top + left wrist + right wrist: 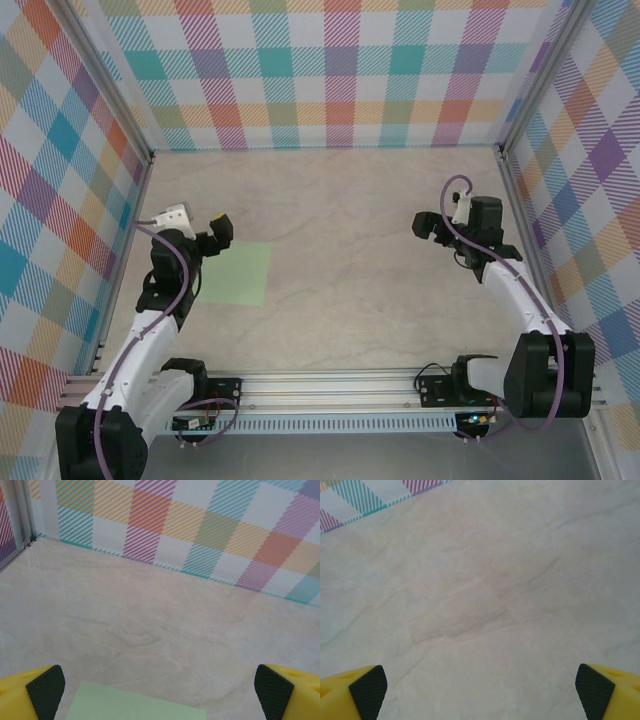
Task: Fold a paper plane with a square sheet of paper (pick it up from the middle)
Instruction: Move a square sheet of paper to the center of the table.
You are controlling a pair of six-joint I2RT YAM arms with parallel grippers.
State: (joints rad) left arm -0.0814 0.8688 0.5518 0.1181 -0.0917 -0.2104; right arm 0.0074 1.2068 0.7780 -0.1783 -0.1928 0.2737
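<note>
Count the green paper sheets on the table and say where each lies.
1. The square sheet of paper lies flat on the left half of the table; any sheet stacked underneath would be hidden.

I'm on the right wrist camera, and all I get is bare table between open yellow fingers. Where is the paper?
Observer: The paper lies on the left half of the table, well away from the right gripper.
Operator: Is it folded at all?
Observer: No, it lies flat as a plain green square, with no crease that I can see.
Operator: And the left gripper?
Observer: The left gripper is open above the paper's far left corner, holding nothing.
</note>
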